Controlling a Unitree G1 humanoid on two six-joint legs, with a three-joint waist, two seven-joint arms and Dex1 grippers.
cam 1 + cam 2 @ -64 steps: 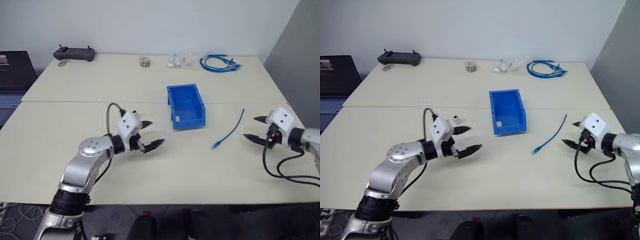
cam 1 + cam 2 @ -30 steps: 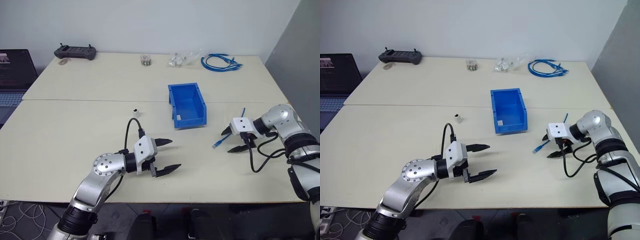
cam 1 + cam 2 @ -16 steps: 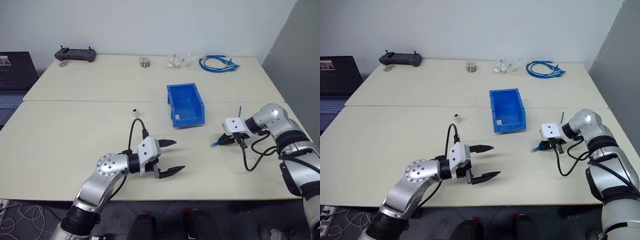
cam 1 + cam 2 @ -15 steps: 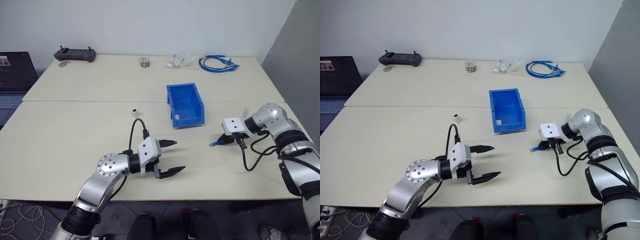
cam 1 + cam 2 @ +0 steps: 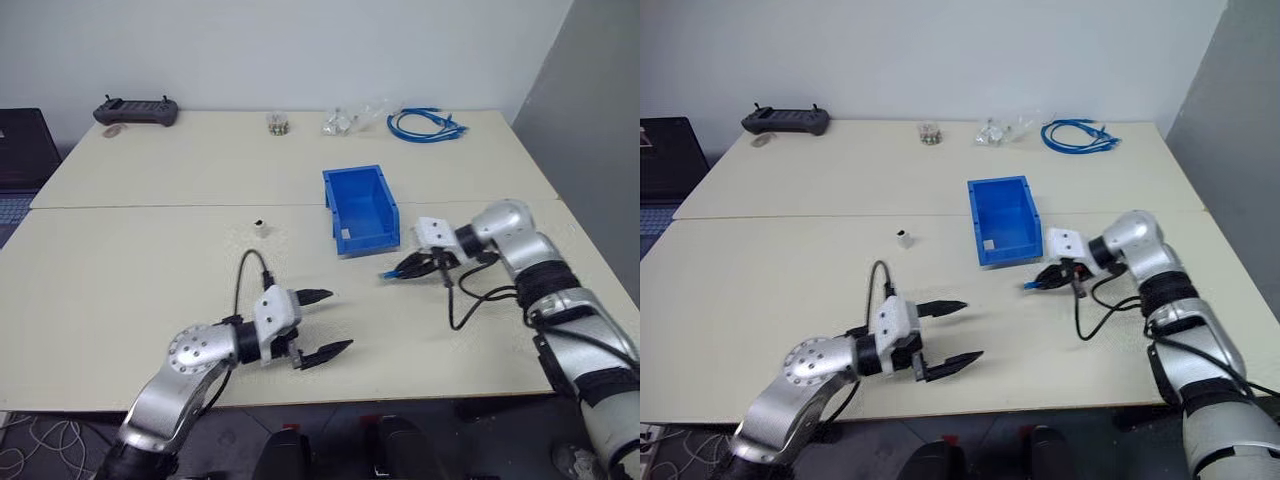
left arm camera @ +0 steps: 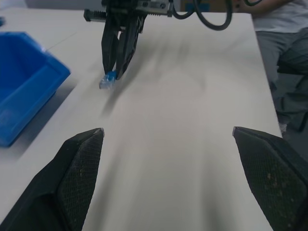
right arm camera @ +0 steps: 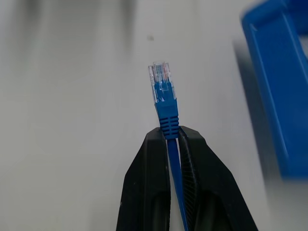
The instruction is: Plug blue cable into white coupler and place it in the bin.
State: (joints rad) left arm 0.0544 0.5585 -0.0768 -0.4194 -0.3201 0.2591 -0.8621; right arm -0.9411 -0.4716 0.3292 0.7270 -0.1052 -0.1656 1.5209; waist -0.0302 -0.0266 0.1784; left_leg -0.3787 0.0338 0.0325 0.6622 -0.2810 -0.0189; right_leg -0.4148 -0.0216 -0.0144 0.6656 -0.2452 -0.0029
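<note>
The right gripper pinches the blue cable just behind its clear plug, which sticks out past the black fingertips above the table, a little right of the table's middle. The bin stands just beside it, toward the table's middle, upright with its white label facing the near edge. The white coupler sits alone on the table, left of the bin and apart from both arms. The left gripper hovers close to the near edge, its two fingers spread wide around nothing. Along the far edge lie a black controller, a small jar, clear bagged parts and a coiled bundle of blue cables.
</note>
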